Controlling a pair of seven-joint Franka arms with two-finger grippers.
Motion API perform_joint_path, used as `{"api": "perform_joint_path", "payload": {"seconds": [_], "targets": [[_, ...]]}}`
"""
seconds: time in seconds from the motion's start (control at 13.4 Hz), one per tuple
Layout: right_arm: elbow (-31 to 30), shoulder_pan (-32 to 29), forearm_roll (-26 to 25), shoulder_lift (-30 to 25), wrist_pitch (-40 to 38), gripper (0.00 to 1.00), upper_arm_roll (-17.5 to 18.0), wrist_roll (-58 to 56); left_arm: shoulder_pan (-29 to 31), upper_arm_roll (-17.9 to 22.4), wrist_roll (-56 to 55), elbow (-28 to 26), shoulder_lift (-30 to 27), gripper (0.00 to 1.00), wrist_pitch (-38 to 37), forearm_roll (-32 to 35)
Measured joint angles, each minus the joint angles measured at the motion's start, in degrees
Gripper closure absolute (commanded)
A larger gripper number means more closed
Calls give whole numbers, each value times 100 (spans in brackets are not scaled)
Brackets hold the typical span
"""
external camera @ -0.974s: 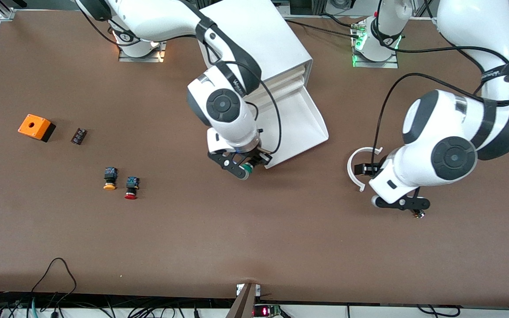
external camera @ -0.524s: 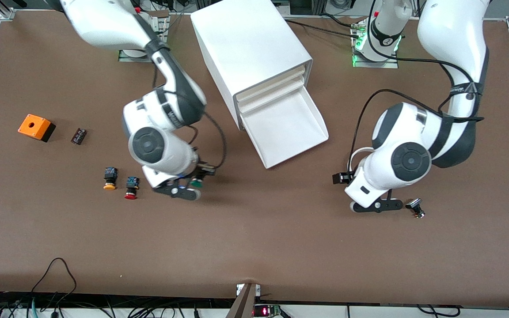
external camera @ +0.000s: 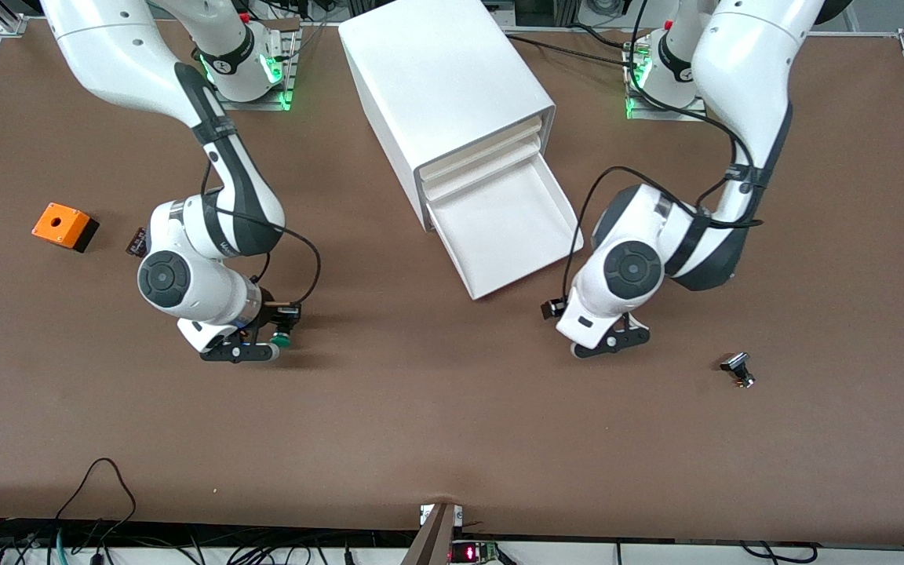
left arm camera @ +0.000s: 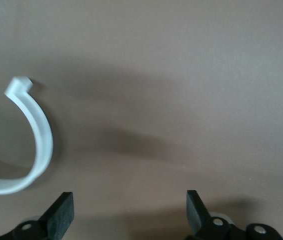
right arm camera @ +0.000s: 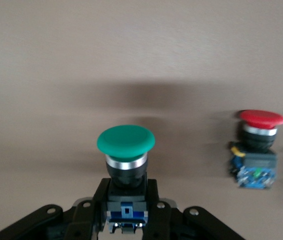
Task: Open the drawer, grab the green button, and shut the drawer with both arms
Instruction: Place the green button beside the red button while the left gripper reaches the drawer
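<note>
The drawer (external camera: pixel 508 226), lowest of three in the white cabinet (external camera: pixel 440 78), stands pulled out and its tray shows nothing inside. My right gripper (external camera: pixel 278 339) (right arm camera: pixel 126 200) is shut on the black-and-blue body of the green-capped button (external camera: pixel 282 341) (right arm camera: pixel 126 142), low over the table toward the right arm's end. My left gripper (external camera: pixel 609 344) (left arm camera: pixel 130 215) is open and holds nothing. It hangs over bare table just off the drawer's front corner, on the side of the left arm's end.
A red-capped button (right arm camera: pixel 258 150) lies on the table beside the held one. A white curved clip (left arm camera: pixel 31 145) lies near the left gripper. An orange box (external camera: pixel 64 226) and a small dark part (external camera: pixel 136 240) sit toward the right arm's end. A small black piece (external camera: pixel 737 369) lies toward the left arm's end.
The right arm has carried the green button from the drawer's front toward the right arm's end, over the loose buttons. The left arm has swung in toward the drawer's front corner.
</note>
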Motion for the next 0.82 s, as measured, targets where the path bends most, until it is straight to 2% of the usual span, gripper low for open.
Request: {"api": "perform_joint_path", "payload": {"seconds": [0.3, 0.45, 0.52, 0.6, 0.67, 0.75, 0.82], "targets": [[-349, -168, -26, 34, 284, 100, -7, -571, -300, -4, -512, -623, -15, 2, 808, 15], [-366, -205, -27, 67, 291, 77, -33, -765, -310, -3, -528, -1060, -52, 2, 1444, 16], [-366, -235, -28, 94, 301, 60, -39, -799, -307, -3, -545, -1233, -95, 2, 1617, 16], [-366, -260, -30, 119, 311, 52, -39, -816, -303, -13, -568, -1354, -165, 2, 1677, 16], [-365, -277, -30, 140, 323, 35, -40, -820, -292, -69, -591, -1434, -245, 2, 1684, 16], [-364, -284, -30, 155, 336, 23, -40, -820, -278, -154, -620, -1502, -331, 1, 1683, 16], [-355, -285, -30, 158, 344, 0, -39, -820, -274, -234, -656, -1566, -409, 1, 1678, 16]]}}
